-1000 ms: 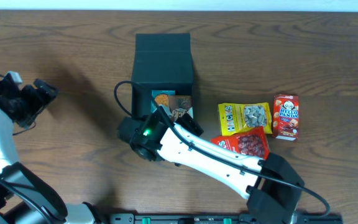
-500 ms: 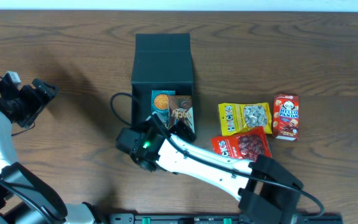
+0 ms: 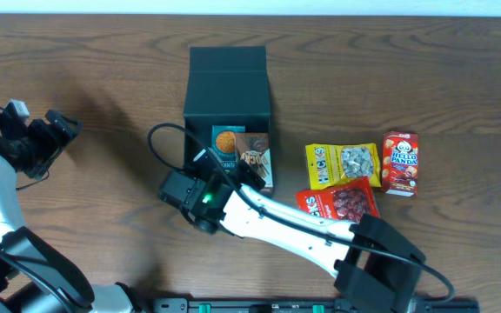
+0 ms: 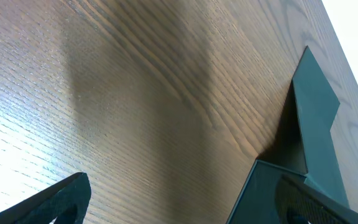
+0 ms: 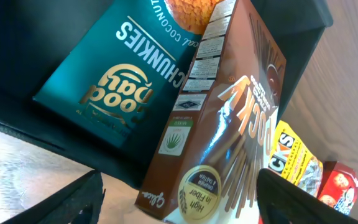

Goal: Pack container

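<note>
Matte dark green-black cardboard container (image 3: 227, 96) sits mid-table. Its long axis runs far to near, with the flap lid laid back at the far end and the mouth open toward the near edge.

Inside: teal cookie packet (image 5: 114, 93) lying flat on the left. Brown glossy stick-biscuit box (image 5: 229, 137) lies along the right wall, parallel to the long axis. Its near end seems to ride over the rim (not fully seated, by my reading).

Right gripper (image 5: 180, 180) is just at the container's near end, pointing into the mouth. Fingers spread wide, one either side of the brown box's end with a gap showing on both sides; nothing held.

Left gripper (image 3: 43, 122) is well apart at the table's left edge, fingers spread, empty.

Unpacked goods all lie right of the container on the brown wooden table (image 3: 103, 69): yellow snack packet (image 3: 344, 165), red snack packet (image 3: 342, 202), small red biscuit carton (image 3: 400, 163).

Judgement: the right arm is the nearer to both container and remaining goods. The next reach stays at the container's mouth, to push the brown box further in.
</note>
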{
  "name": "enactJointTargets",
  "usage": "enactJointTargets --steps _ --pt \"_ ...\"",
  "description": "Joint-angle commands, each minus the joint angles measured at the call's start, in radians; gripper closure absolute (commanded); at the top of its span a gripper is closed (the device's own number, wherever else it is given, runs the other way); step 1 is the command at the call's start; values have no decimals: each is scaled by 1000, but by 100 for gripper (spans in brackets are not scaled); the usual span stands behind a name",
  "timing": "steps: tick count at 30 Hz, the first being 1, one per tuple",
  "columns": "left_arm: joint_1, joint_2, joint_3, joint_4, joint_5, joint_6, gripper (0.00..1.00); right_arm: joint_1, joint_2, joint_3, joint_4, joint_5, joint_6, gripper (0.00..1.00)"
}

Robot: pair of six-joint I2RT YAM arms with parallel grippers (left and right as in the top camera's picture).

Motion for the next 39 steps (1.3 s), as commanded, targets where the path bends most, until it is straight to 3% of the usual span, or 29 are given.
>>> enactJointTargets --steps 1,31,39 --pt "5 -17 21 -2 16 23 5 -37 -16 -2 2 35 -27 24" --pt "5 -17 21 -7 16 23 5 -64 -14 0 6 161 -40 38" --pt "5 -17 21 -7 16 23 5 -102 -14 0 15 158 -25 37"
